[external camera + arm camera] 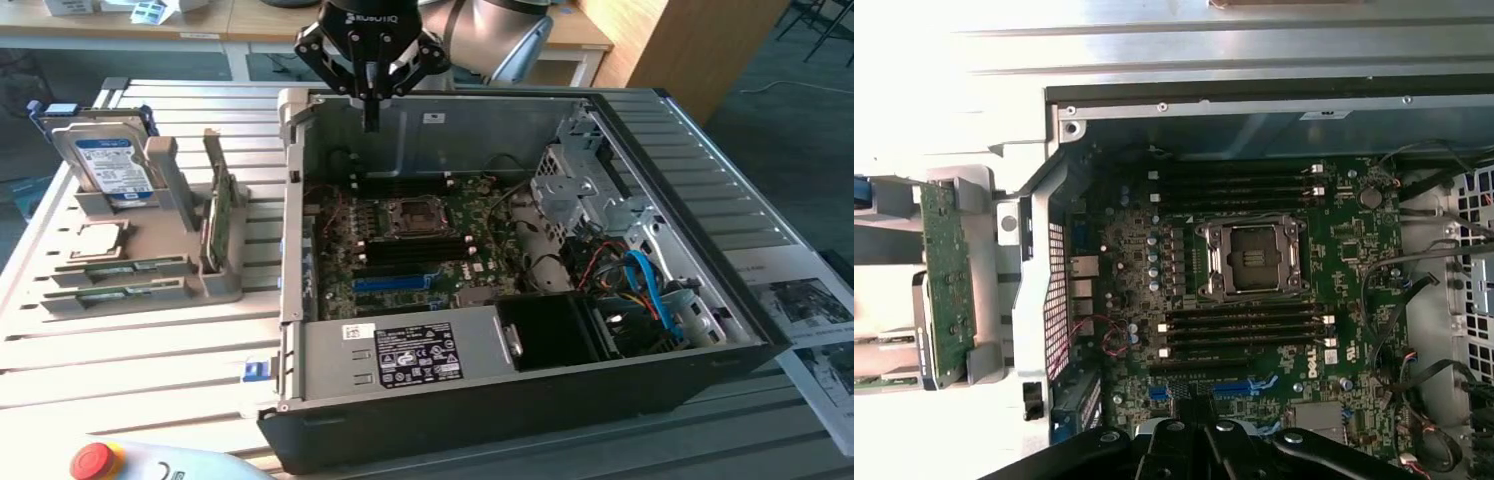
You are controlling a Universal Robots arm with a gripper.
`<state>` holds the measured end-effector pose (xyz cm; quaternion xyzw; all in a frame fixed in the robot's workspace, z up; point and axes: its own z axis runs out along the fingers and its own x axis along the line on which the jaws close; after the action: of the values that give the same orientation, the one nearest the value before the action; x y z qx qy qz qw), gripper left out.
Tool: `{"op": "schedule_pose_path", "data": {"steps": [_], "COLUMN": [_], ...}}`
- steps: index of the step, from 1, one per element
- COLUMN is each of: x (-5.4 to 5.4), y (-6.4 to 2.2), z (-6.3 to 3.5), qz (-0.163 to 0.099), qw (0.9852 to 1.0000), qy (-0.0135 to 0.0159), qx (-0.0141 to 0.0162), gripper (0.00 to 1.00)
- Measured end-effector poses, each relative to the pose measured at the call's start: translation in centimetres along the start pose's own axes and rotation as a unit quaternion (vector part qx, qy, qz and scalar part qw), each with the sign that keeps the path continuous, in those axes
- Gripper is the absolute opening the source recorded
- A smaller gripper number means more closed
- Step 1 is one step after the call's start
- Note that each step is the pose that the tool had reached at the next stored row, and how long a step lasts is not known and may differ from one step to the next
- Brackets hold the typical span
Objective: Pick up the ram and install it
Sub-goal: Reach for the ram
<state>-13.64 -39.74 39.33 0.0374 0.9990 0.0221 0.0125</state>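
**Clenched and empty over the case**

My end effector [371, 118] hangs clenched on nothing above the computer case's [561, 395] motherboard. The ram [218, 215] stands, seemingly upright, in the holder [200, 285] beside the case. Reaching it clenched, I'd topple it

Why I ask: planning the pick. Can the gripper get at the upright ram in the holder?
Probably yes. The gripper hangs shut and empty over the case; the ram stands in the holder outside the case, with nothing above it. The jaws would have to open first.
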Motion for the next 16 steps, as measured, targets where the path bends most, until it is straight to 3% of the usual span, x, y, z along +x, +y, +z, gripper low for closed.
{"op": "schedule_pose_path", "data": {"steps": [16], "x": [1.6], "y": [0.44], "z": [-0.02], "qz": [0.000], "qw": [1.0000], "qy": [0.0000], "qx": [0.0000], "gripper": [0.10]}}
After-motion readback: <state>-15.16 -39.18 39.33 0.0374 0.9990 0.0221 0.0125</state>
